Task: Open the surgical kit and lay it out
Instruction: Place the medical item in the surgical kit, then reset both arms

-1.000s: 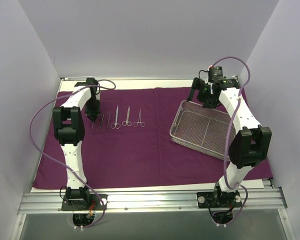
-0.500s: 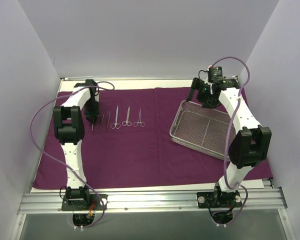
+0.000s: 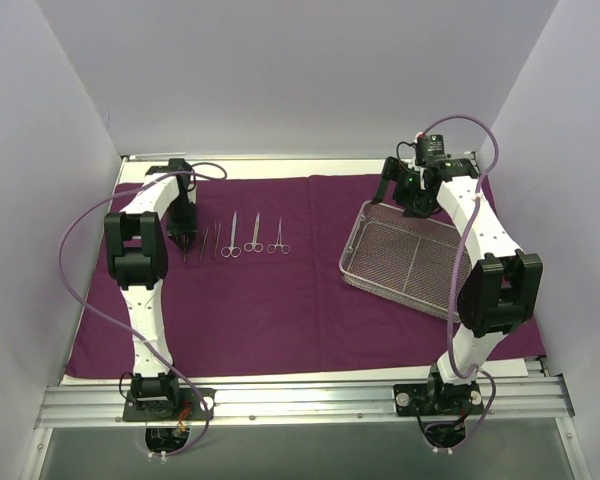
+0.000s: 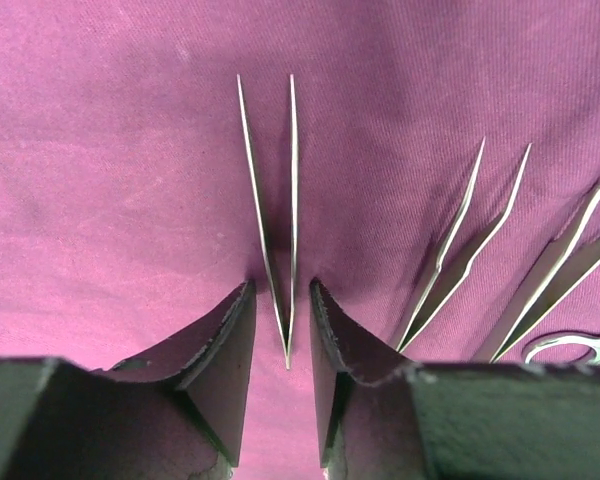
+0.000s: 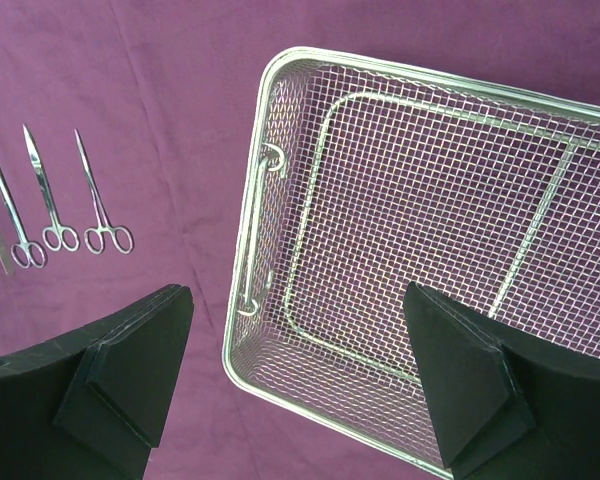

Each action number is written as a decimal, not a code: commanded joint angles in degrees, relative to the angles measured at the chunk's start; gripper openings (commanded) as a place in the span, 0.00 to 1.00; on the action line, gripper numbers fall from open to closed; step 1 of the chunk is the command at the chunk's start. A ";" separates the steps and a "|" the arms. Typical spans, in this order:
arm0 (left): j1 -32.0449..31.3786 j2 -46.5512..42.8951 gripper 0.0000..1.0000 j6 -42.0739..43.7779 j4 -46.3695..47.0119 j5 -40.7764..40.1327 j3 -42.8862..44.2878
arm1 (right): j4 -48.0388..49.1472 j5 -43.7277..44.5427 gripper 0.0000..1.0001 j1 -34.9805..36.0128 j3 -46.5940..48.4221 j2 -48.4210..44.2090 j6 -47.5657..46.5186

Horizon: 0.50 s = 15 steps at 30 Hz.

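Left jaws apart astride tweezers (image 4: 291,200) on purple cloth (image 4: 110,180); right jaws wide over tray (image 5: 430,200).

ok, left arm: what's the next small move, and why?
Probably lift the left end effector straight up. Its fingers stand parted either side of the tweezers, which lie flat on the purple cloth with a gap to each finger, so nothing is gripped. A sideways pull might nudge them toward the neighbouring tweezers.
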 commanded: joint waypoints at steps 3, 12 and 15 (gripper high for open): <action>0.51 -4.60 0.40 -1.55 -1.48 1.16 2.12 | -0.14 0.09 0.91 -0.22 -0.63 -3.42 -0.76; 0.60 -21.89 0.63 -7.08 -1.32 12.38 1.70 | -1.38 0.97 1.00 1.97 -6.06 -8.51 -0.24; -0.80 -29.88 0.94 -11.13 5.09 22.76 -6.81 | 0.72 2.64 1.00 5.92 -12.37 -12.46 0.46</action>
